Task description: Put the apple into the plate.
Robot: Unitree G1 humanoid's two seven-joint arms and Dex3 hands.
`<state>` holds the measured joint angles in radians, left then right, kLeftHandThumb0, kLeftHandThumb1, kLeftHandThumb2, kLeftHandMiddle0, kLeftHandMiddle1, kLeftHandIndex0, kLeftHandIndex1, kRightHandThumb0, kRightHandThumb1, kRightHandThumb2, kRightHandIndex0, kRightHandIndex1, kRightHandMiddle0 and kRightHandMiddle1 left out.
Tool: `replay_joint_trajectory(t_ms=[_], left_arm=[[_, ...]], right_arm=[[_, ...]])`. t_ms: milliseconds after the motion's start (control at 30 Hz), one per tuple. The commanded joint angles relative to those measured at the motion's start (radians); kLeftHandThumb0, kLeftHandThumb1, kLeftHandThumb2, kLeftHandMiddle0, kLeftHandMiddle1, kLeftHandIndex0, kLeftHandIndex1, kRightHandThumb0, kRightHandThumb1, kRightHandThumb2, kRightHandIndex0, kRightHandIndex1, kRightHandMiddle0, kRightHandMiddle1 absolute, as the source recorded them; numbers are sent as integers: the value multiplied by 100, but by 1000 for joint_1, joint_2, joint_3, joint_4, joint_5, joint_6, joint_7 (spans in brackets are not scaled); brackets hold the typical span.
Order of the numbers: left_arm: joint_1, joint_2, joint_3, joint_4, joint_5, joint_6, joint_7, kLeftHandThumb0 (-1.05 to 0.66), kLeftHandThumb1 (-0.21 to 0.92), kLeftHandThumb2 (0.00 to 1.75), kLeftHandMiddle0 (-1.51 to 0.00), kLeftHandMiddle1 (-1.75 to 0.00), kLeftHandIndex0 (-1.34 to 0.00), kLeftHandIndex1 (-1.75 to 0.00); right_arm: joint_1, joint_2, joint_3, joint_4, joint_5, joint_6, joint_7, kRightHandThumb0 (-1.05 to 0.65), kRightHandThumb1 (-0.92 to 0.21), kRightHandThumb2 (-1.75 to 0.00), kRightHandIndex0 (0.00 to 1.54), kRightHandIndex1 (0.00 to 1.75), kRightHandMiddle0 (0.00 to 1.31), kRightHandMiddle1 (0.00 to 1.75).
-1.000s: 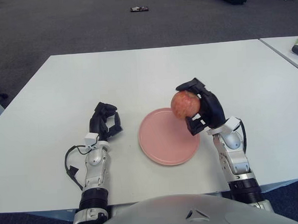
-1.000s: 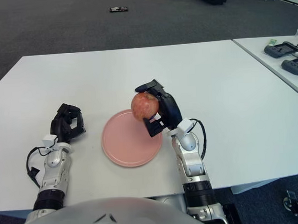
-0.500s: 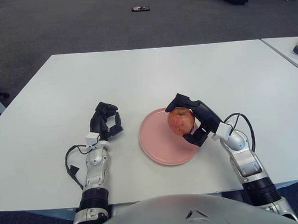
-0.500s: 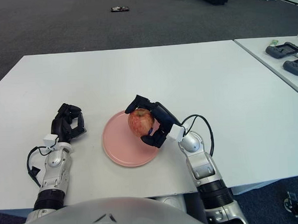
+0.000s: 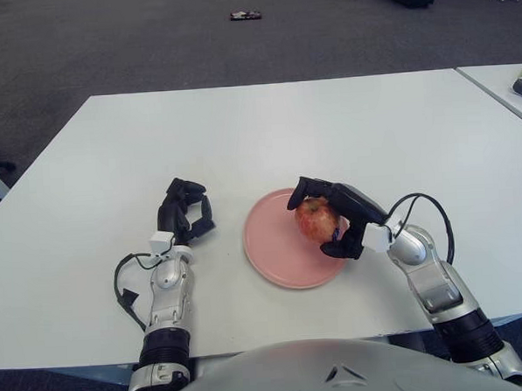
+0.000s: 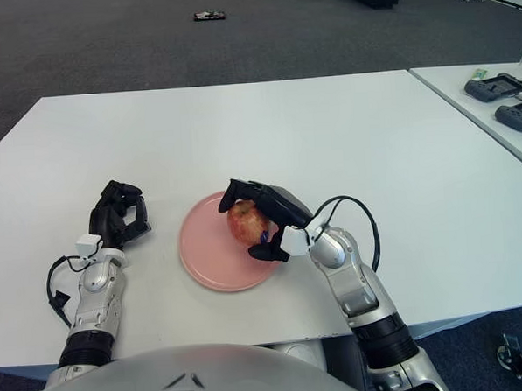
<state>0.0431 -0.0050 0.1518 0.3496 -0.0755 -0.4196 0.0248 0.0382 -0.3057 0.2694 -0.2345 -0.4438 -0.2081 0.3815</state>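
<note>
A red-yellow apple (image 5: 316, 219) sits low over the right half of the pink plate (image 5: 268, 246), in the middle of the white table. My right hand (image 5: 330, 216) reaches in from the right and is shut on the apple, black fingers (image 5: 306, 187) curled over its top and a thumb under its right side. Whether the apple touches the plate I cannot tell. My left hand (image 5: 185, 209) shows left of the plate with its fingers curled, holding nothing.
The white table (image 5: 266, 125) stretches far behind the plate. A second table with dark devices (image 6: 499, 95) stands at the far right. A small dark object (image 5: 245, 16) lies on the carpet beyond the table.
My right hand has carried the apple leftward and down, from above the plate's right rim to low over the plate. The left hand has not moved.
</note>
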Motion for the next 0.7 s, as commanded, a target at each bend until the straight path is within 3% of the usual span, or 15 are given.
replay_joint_trajectory(t_ms=[0, 33, 100, 133, 233, 400, 667], left_arm=[[8, -5, -2, 4, -9, 17, -7, -46, 38, 125, -102, -175, -56, -175], [8, -5, -3, 6, -4, 15, -3, -46, 38, 125, -102, -175, -56, -175], [8, -4, -5, 9, 4, 11, 1, -46, 38, 125, -102, -175, -55, -175], [8, -4, -5, 10, 6, 9, 3, -46, 38, 125, -102, -175, -55, -175], [9, -3, -5, 10, 12, 9, 7, -46, 38, 125, -102, -175, -55, -175], [9, -3, -6, 9, 21, 8, 15, -46, 37, 126, -103, -175, -57, -175], [6, -1, -6, 17, 15, -2, 8, -46, 38, 125, -102, -175, -56, -175]], right_arm=[[-12, -20, 3, -24, -34, 29, -9, -1, -1, -161, 84, 173, 69, 158], [-14, -27, 6, -25, -48, 33, -5, -1, -6, -155, 80, 174, 67, 157], [-17, -39, 11, -25, -70, 37, -1, -19, -37, -121, 39, 169, 50, 165], [-18, -43, 13, -25, -77, 37, -1, -31, -32, -122, 25, 160, 32, 163], [-20, -53, 18, -24, -91, 34, -6, -47, -25, -127, 8, 147, 10, 158], [-22, -66, 21, -27, -117, 34, -18, -59, -26, -124, 1, 129, 2, 143], [-24, -70, 22, -24, -140, 42, -33, -63, -31, -118, 0, 108, 0, 127]])
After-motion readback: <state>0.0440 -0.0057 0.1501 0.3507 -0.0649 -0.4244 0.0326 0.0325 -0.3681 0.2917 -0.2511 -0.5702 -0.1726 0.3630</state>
